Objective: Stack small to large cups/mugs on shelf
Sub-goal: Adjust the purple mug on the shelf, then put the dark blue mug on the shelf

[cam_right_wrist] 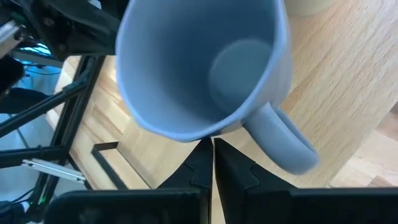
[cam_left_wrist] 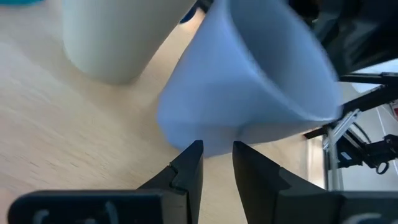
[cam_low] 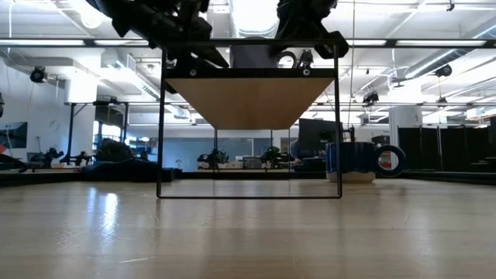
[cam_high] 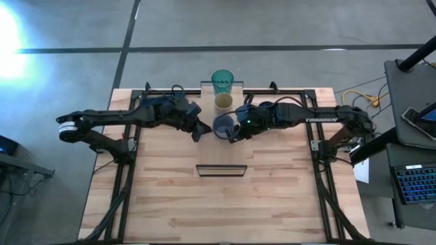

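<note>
We see the right claw (cam_right_wrist: 208,163) pinched on the rim of the pale blue-grey mug (cam_right_wrist: 205,68), which is tilted over the shelf (cam_right_wrist: 348,81), mouth toward that claw. Our left claw (cam_left_wrist: 216,163), fingers slightly parted, sits just beside its base.

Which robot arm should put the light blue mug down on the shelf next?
The right one, probably. Its gripper has its fingers pinched on the rim of the pale blue mug, tilted over the shelf. The left gripper only waits beside it, fingers slightly apart.
</note>
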Robot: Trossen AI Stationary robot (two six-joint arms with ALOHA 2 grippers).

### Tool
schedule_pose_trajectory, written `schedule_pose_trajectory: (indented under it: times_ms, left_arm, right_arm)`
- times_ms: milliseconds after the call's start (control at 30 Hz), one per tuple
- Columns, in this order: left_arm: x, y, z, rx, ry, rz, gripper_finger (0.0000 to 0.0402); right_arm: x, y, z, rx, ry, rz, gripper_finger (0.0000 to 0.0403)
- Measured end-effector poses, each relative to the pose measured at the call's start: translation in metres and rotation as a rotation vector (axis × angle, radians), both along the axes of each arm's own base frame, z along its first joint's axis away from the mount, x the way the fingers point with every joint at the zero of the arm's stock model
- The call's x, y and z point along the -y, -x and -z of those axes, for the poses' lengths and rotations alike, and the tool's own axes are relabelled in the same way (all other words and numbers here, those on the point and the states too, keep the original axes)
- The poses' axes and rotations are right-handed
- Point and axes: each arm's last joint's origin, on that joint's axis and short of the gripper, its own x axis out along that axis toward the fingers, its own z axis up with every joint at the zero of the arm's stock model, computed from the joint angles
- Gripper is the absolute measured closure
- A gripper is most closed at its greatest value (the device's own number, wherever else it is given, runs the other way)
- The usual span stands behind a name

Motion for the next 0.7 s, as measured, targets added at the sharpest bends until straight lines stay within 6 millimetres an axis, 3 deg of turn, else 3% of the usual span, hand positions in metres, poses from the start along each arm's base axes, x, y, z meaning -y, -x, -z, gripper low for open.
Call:
schedule_pose_trajectory:
  times_ms: [233, 467, 700]
  left_arm:
    - [0.005, 0.017, -0.018, 0.043, -0.018, 0.0, 0.0329]
    - [0.008, 0.035, -0.022, -0.012, -0.072, -0.035, 0.0329]
    - [0.008, 0.038, -0.024, -0.014, -0.089, -0.051, 0.0329]
  right_arm:
    - [-0.003, 0.016, -0.017, 0.03, 0.012, -0.017, 0.039]
    - [-0.006, 0.045, -0.026, -0.063, 0.048, 0.05, 0.0359]
    - [-0.005, 0.056, -0.031, -0.083, 0.072, 0.095, 0.0326]
